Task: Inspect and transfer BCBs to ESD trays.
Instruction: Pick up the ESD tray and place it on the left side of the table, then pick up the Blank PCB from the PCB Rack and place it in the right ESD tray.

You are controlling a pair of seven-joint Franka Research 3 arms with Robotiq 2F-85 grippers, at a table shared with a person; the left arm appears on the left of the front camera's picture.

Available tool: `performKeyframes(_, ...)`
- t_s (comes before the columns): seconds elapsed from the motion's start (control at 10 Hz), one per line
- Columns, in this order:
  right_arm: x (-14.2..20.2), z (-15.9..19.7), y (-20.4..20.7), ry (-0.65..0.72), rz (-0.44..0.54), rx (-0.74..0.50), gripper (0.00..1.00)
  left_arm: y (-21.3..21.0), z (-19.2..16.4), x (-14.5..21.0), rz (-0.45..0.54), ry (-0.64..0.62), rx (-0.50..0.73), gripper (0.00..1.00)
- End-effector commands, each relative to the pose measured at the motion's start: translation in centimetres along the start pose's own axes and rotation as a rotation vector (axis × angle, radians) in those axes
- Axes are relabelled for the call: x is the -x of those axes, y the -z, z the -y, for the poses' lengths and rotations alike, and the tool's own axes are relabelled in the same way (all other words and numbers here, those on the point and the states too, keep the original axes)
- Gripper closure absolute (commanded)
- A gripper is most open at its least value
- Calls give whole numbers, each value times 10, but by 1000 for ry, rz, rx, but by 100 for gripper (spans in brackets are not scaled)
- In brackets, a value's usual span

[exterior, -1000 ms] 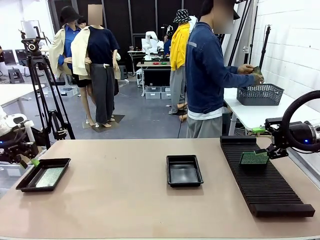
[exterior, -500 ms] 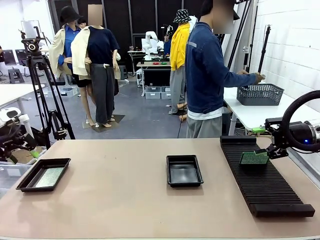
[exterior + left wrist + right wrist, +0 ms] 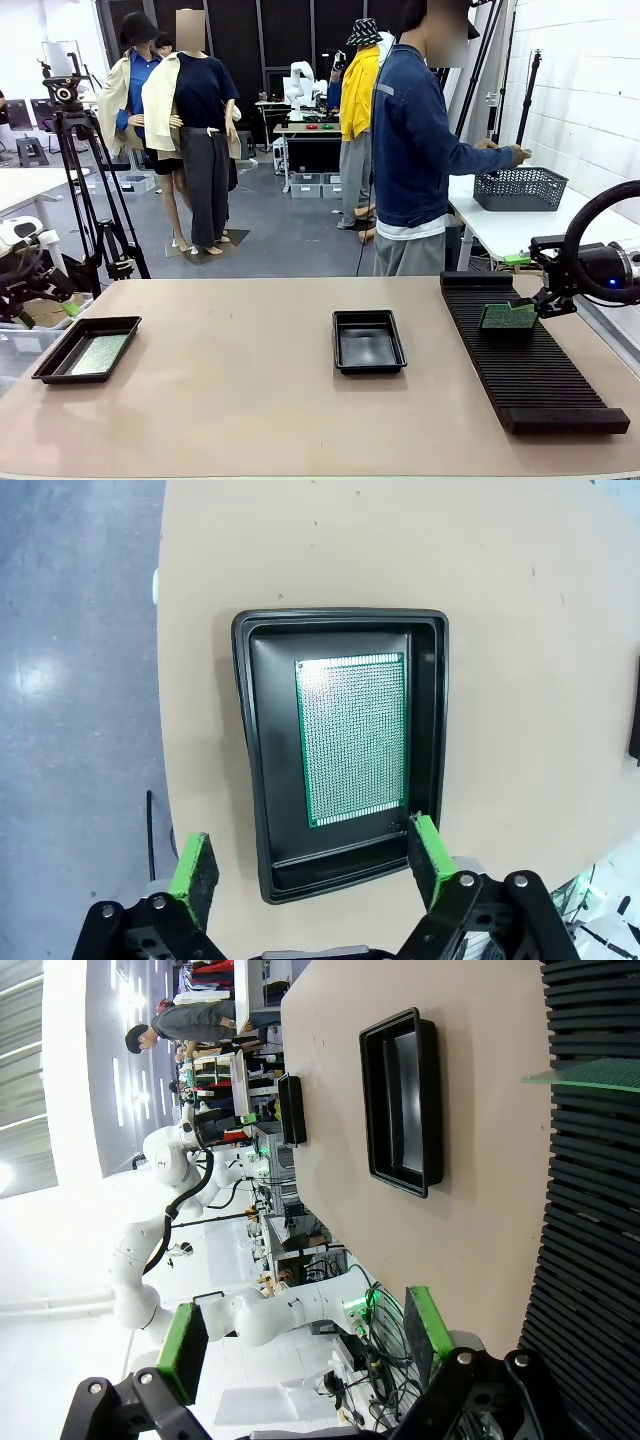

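Two ESD trays are sitting on the table. The left tray (image 3: pixel 55 360) is holding a BCB (image 3: pixel 355 740) lying flat on its floor, and the middle tray (image 3: pixel 340 345) is showing bare floor. I am watching my left gripper (image 3: pixel 310 865) hovering above the left tray, jaws spread wide and gripping nothing. My right gripper (image 3: pixel 305 1345) is likewise standing released, near a second BCB (image 3: pixel 508 316) standing in the ribbed rack (image 3: pixel 540 390). Across the table, a person (image 3: pixel 410 150) is reaching over a mesh basket (image 3: pixel 520 188).
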State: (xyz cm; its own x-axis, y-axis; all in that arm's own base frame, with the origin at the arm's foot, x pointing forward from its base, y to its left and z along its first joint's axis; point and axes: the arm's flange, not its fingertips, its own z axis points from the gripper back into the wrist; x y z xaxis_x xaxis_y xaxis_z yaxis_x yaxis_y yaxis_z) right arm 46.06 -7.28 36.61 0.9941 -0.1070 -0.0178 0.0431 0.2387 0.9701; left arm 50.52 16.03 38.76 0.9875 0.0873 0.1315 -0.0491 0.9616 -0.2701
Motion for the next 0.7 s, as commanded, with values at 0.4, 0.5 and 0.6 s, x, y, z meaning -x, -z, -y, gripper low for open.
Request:
performKeyframes(0.4,2,0,1,1,5,4,0,-2,-1,-1,2,0,-3,0)
performKeyframes(0.5,2,0,1,1,5,4,0,-2,-1,-1,2,0,-3,0)
performKeyframes(0.6,2,0,1,1,5,4,0,-2,-1,-1,2,0,-3,0)
